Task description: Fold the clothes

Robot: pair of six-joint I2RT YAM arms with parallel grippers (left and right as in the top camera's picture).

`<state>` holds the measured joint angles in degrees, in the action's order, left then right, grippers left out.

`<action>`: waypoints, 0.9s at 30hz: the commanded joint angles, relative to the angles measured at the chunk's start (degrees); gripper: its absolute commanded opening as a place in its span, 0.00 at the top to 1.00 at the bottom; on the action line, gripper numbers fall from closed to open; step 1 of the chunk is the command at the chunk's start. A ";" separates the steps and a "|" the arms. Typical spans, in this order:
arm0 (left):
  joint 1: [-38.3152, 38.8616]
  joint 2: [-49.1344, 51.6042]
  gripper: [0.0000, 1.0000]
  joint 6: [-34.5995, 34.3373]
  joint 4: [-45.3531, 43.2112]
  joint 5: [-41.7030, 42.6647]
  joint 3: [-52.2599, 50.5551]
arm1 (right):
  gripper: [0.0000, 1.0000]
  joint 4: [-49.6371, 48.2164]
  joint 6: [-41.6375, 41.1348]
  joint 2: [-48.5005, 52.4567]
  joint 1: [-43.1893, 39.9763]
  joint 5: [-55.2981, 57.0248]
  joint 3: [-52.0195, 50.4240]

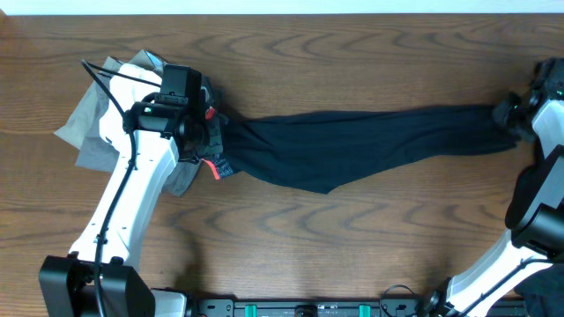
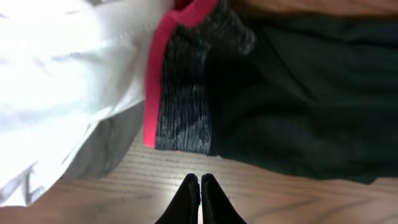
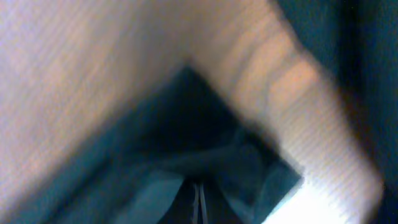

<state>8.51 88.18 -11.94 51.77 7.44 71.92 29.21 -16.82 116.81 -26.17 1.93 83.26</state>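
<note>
The black leggings (image 1: 370,141) lie stretched long across the brown tabletop (image 1: 352,246). Their grey waistband (image 2: 186,93) is just ahead of the left claw (image 2: 200,186), which is pressed together on nothing. The right claw (image 3: 199,193), also pressed together, sits in dark cloth at the leg ends; whether it pinches, I cannot tell.

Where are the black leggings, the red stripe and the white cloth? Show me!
black leggings (image 1: 370,141), overhead view, middle of the stretched-out legs.
red stripe (image 2: 152,93), left wrist view, along the edge of the grey waistband.
white cloth (image 2: 68,74), left wrist view, its smooth middle.
</note>
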 commanded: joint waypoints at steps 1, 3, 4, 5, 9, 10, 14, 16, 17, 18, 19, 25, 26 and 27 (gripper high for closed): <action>0.94 -0.52 0.94 0.61 0.81 1.14 1.07 | 0.99 -4.52 -1.57 0.46 -1.38 1.07 0.22; 1.79 -0.52 0.94 1.03 1.20 1.11 1.07 | 0.99 -6.60 -1.57 -0.26 -1.90 -1.25 0.50; 2.36 -0.52 0.94 1.51 1.36 1.11 1.07 | 0.99 -6.38 -1.53 -0.81 -2.08 -3.93 0.90; 2.91 -0.52 0.94 1.86 1.38 1.09 1.07 | 0.99 -5.27 -1.03 -1.36 -2.16 -7.45 1.29; 4.79 -0.48 0.89 1.90 1.16 0.66 1.07 | 0.99 2.89 1.55 -4.76 -2.10 -22.08 1.66; 5.09 -0.44 0.88 1.92 1.09 0.44 1.07 | 0.99 5.35 1.90 -5.57 -1.92 -24.68 1.66; 5.11 -0.42 0.85 2.08 0.39 -0.55 1.07 | 0.99 12.15 3.41 -7.87 0.39 -28.72 1.66; 5.11 -0.42 0.85 2.08 0.00 -1.73 1.07 | 0.99 15.28 5.75 -8.48 2.36 -30.53 1.66; 5.11 -0.42 0.85 2.08 -0.17 -1.84 1.07 | 0.99 17.05 7.04 -8.52 3.72 -31.10 1.66; 5.11 -0.42 0.85 2.08 -0.22 -1.88 1.07 | 0.99 18.62 8.22 -8.52 5.29 -31.36 1.66; 5.11 -0.42 0.85 2.08 -0.22 -1.90 1.07 | 0.99 19.78 9.09 -8.46 6.80 -31.32 1.62; 5.11 -0.39 0.84 2.10 -0.20 -1.95 1.07 | 0.97 20.96 11.80 -7.93 18.82 -29.16 -0.37; 5.11 -0.39 0.84 2.10 -0.20 -2.12 1.07 | 0.97 20.44 11.80 -7.93 20.98 -27.76 -1.14; 5.11 -0.39 0.84 2.10 -0.20 -2.12 1.07 | 0.97 19.98 11.78 -7.93 22.82 -26.64 -1.88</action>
<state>13.67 88.18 -10.44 51.51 6.42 71.94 49.45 -7.25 109.08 -7.55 -26.59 83.44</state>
